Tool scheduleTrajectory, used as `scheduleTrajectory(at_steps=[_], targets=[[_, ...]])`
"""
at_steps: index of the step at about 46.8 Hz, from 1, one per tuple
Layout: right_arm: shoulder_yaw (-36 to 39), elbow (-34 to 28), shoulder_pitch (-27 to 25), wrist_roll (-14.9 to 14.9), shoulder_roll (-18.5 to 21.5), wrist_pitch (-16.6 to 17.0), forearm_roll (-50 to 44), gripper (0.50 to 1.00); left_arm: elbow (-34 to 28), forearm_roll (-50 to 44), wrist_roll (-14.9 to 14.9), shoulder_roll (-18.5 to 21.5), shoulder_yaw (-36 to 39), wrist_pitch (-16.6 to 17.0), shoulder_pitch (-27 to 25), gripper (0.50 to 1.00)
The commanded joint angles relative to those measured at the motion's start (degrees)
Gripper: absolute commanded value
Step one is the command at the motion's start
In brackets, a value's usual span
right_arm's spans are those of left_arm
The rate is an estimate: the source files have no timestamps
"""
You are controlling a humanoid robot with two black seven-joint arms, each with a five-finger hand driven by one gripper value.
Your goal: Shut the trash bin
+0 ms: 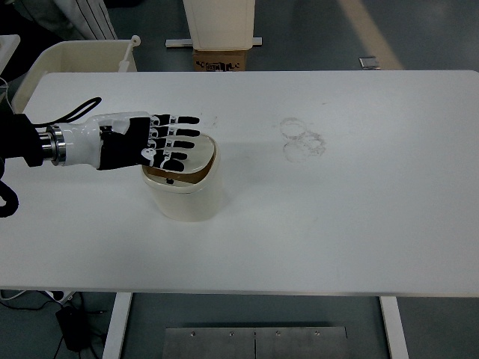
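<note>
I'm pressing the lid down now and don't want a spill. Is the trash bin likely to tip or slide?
Probably won't tip, but may slide a little: the trash bin looks squat, and the left hand lies flat on its lid, pressing sideways as well as downward. It looks like light plastic on a smooth table, so any sideways push could slide it.
</note>
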Motion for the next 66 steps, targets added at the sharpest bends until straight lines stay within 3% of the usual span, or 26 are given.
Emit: scheduleTrajectory(at_steps=[1, 66], targets=[[0.00, 0.00, 0.09, 0.01, 0.00, 0.00, 0.01, 0.991, -0.15, -0.04, -0.01, 0.51, 1.05, -0.09, 0.01, 1.000], [0.00, 0.00, 0.18, -1.22, 0.00, 0.00, -0.08, 0.991, -2.17, -0.04, -0.01, 4.64, 2.46, -1.32, 1.42, 1.000]])
